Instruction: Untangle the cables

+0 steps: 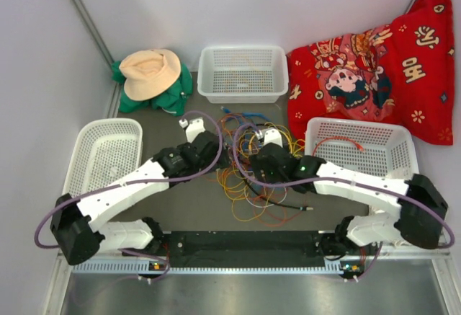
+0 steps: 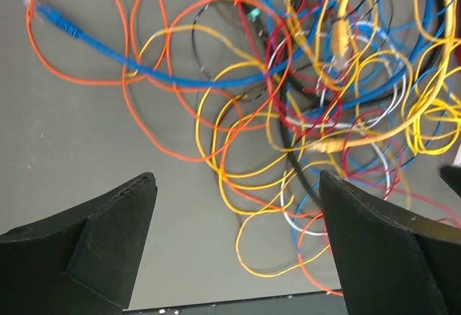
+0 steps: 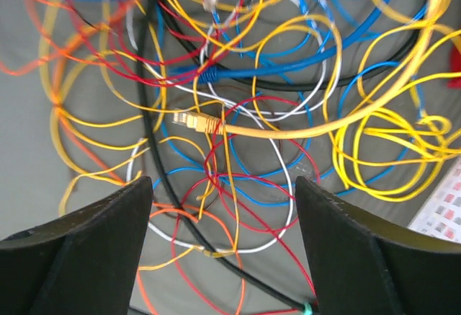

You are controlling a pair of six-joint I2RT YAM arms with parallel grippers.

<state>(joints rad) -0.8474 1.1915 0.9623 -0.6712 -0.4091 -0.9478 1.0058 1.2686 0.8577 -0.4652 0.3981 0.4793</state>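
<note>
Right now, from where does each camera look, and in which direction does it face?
Top external: sits above and behind the arm bases and faces down on the table. It shows the left arm and the right arm whole, meeting over the cables.
Left wrist: rides on the left arm and faces down at the cables. The open left gripper frames the bottom edge.
Right wrist: rides on the right arm and faces down at the cables. The open right gripper frames the bottom edge.
Shared: all three views see the same tangle.
</note>
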